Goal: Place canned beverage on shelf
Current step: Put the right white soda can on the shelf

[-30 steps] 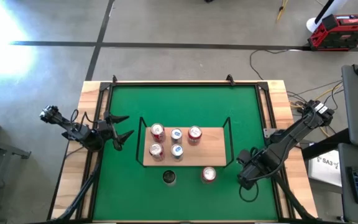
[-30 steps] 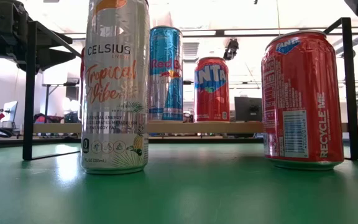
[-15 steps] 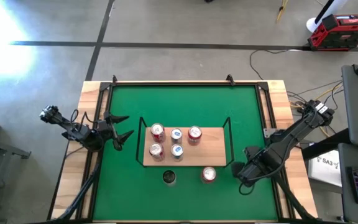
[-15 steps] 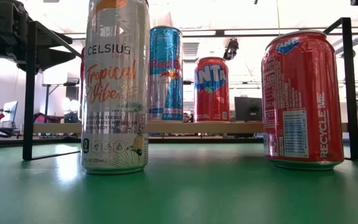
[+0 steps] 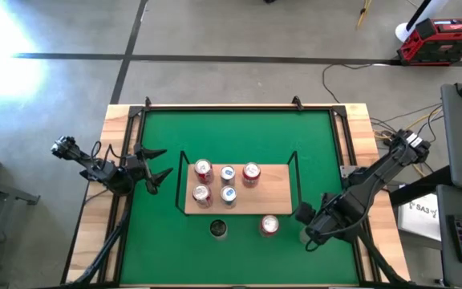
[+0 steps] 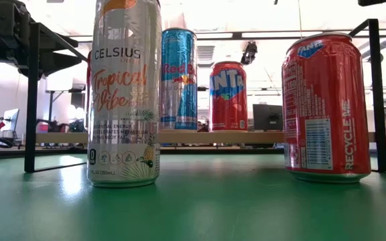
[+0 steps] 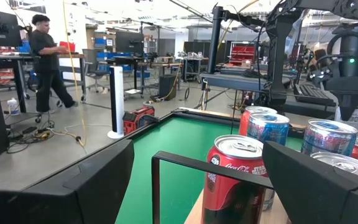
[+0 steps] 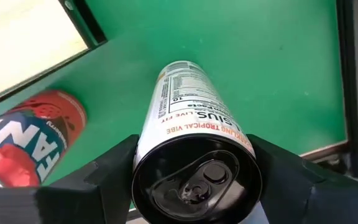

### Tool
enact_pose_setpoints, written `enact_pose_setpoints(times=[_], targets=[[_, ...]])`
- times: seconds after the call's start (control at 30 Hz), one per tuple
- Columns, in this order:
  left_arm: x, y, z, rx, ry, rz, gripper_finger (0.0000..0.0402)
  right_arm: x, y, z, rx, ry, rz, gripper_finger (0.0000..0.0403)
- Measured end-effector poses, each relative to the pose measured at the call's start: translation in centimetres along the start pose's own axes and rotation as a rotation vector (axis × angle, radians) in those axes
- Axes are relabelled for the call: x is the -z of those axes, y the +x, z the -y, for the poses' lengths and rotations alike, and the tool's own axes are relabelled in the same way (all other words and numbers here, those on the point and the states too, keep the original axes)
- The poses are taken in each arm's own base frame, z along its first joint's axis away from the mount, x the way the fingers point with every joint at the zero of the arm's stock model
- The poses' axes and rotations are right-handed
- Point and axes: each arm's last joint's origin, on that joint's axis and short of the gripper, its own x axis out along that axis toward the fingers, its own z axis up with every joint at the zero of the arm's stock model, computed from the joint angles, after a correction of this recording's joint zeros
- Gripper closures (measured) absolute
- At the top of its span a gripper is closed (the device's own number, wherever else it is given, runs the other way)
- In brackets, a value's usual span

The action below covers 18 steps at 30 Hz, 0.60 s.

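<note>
Progress check: the shelf already has five cans standing on it, in a back row of three and a front row of two, which leaves a bare patch of board at its right end. So most of the job looks done.

Three cans are still off it, on the green mat along the shelf's front edge. The Fanta can sits just in front of the shelf's right half. A loose Celsius can stands just in front of its left half. Then there's the gripped Celsius can, off the shelf's front right corner.

The right hand has that last one pinched from above, with a finger pressed on either side. I can't tell if it's off the mat yet.

The left hand is parked well off the shelf's left end, near the tabletop edge, spread wide and holding nothing.

My guess is that can goes up next, then two more.
</note>
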Motion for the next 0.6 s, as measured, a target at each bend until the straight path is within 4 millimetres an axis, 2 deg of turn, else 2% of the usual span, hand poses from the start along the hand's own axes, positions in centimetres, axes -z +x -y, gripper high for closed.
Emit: enact_pose_setpoints(times=[0.17,0.4,0.6], targets=[[0.0,0.0,0.0,0.0,0.001,0.0,0.0061,0.4,0.5,-0.3,-0.001,0.12,0.002,0.0125],[0.0,0.0,0.0,0.0,0.0,0.0,0.0061,0.7,1.1,-0.5,0.0,0.316,0.026,0.0133],[0.0,0.0,0.0,0.0,0.0,0.0,0.0061,1.2,1.2,-0.7,0.002,0.298,0.028,0.0127]])
